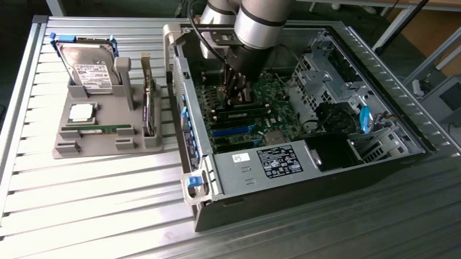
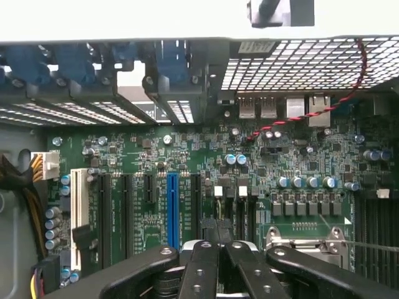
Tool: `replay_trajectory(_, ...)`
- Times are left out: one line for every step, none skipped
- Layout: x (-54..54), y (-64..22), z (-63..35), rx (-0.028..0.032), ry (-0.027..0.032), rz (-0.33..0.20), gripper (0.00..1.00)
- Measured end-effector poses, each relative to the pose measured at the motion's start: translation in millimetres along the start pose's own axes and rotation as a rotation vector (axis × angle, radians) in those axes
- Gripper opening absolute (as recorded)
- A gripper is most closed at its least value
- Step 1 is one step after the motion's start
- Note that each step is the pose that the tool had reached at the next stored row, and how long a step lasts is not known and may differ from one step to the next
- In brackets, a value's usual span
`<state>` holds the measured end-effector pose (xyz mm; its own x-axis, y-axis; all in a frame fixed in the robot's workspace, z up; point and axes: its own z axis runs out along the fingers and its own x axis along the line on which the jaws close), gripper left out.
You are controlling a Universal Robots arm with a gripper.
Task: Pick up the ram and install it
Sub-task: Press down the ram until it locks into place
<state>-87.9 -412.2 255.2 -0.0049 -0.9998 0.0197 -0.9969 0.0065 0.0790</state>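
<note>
Claw [image 2: 217, 249] closed, nothing visibly gripped, inside open computer case [image 1: 403, 135] above motherboard [image 2: 187, 162]. Wrist view: blue slot [image 2: 173, 208], empty CPU socket [image 2: 305, 240], red-black cable [image 2: 312, 106]. Exterior view: ram [image 1: 104, 129] lying in grey holder [image 1: 108, 145] on tabletop [image 1: 86, 205], beside hard drive [image 1: 90, 67].

A small white sticker [image 1: 242, 157] on the grey metal power-supply cover [image 1: 249, 172] inside the computer case bears what looks like the number 5. The black label [image 1: 280, 161] beside it and the hard drive's white label [image 1: 92, 74] carry print too fine to read.
</note>
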Motion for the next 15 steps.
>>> replay_trajectory(-0.1,-0.1,0.7,0.0001,0.0,0.0,0.09)
replay_trajectory(-0.2,-0.2,1.4,0.0,0.0001,0.0,0.09)
replay_trajectory(-0.3,-0.2,2.4,0.0,0.0001,0.0,0.09)
replay_trajectory(-0.8,-0.2,4.2,0.0,0.0,0.0,0.09)
replay_trajectory(-1.7,-0.4,6.2,0.0,-0.0008,0.0,0.09)
replay_trajectory(-3.0,-0.5,7.5,-0.0001,-0.0012,0.0,0.09)
replay_trajectory(-4.1,-0.5,9.5,0.0,-0.0017,0.0,0.09)
replay_trajectory(-4.7,0.3,11.8,0.0,-0.0016,0.0,0.09)
replay_trajectory(-4.8,1.0,13.5,0.0,-0.0015,0.0,0.09)
replay_trajectory(-4.9,1.2,14.6,0.0,-0.0016,0.0,0.09)
replay_trajectory(-5.0,1.3,15.7,0.0,-0.0016,0.0,0.09)
replay_trajectory(-5.1,1.5,17.1,0.0,-0.0016,0.0,0.09)
replay_trajectory(-5.1,1.6,18.5,0.0,-0.0015,0.0,0.09)
replay_trajectory(-5.2,1.8,20.0,-0.0001,-0.0015,0.0,0.09)
replay_trajectory(-5.2,1.9,21.4,0.0,-0.0015,0.0,0.09)
